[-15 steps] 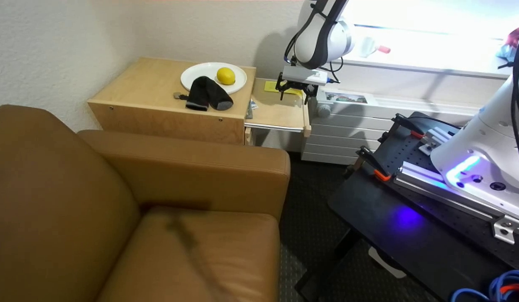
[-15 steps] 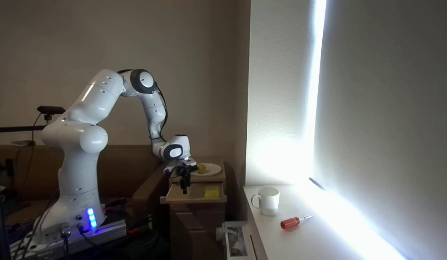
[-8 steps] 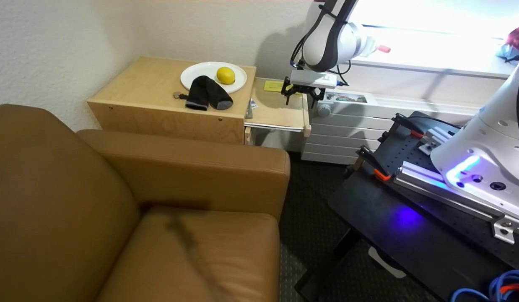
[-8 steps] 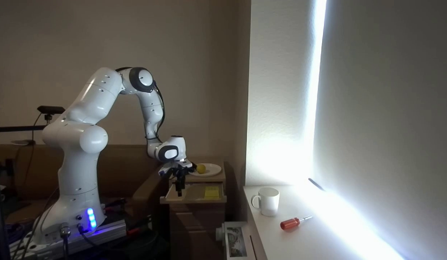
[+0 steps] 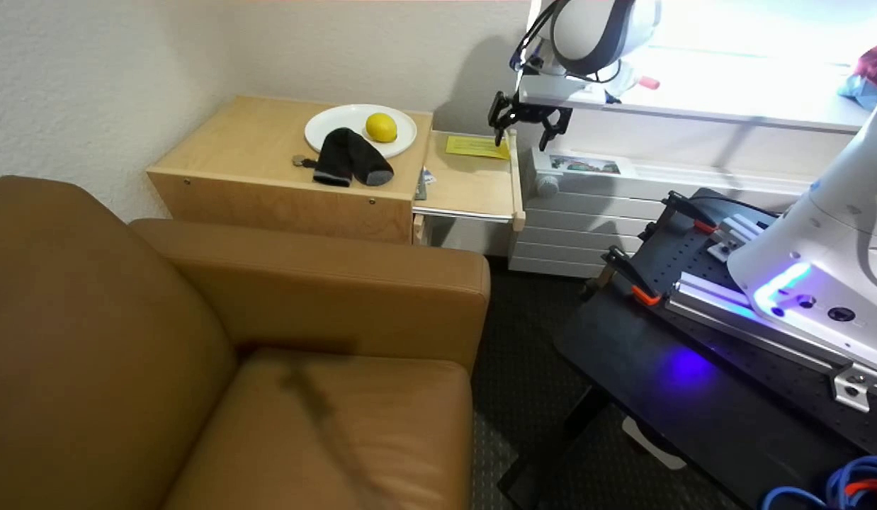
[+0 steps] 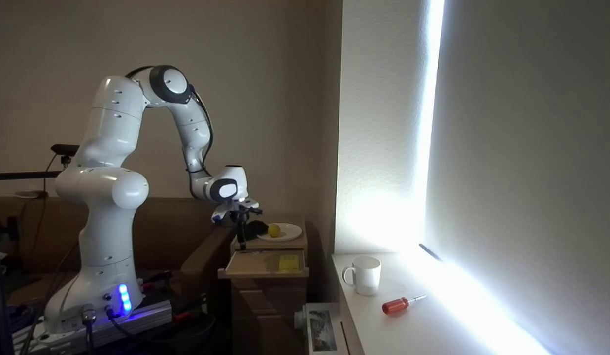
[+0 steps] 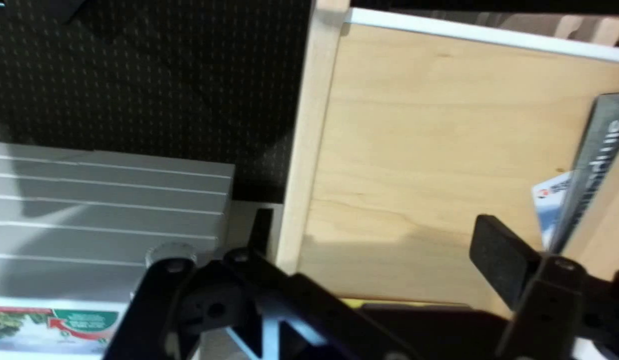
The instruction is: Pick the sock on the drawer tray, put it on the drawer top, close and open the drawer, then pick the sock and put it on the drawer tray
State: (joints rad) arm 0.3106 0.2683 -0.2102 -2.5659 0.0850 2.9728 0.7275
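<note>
The end effector point(image 5: 521, 144) has risen and shifted away from the cabinet point(image 5: 283, 205) over the last second, while the sock point(image 5: 350, 157) stays where it was. The sock lies bent on the drawer top point(image 5: 233, 152) — black, with grey at its ends — and overlaps the rim of a white plate point(image 5: 332, 127); a small grey piece point(image 5: 298, 161) with a black strap is just beside the sock. On the plate, near the sock, sits a yellow lemon point(image 5: 381, 128).

The end effector is well apart from the sock, hanging in the air above the front part of the pulled-out drawer point(image 5: 516, 188). Its fingers point(image 7: 500, 256) stand wide apart: in the wrist view one appears past the drawer's front edge, the other over the drawer tray point(image 7: 414, 135), with pale wood showing between them. On the tray lie a yellow note point(image 5: 477, 146), a white-and-blue card point(image 7: 551, 205) and a dark lettered object point(image 7: 599, 165).

Farther out, a brown couch point(image 5: 325, 283) stands next to the cabinet and a white radiator point(image 5: 573, 244) past the drawer. The robot's base point(image 5: 785, 248) stands on a black table point(image 5: 623, 368). In an exterior view, a white mug point(image 6: 368, 276) and a red-handled screwdriver point(image 6: 396, 305) rest on a white sill point(image 6: 379, 335).
</note>
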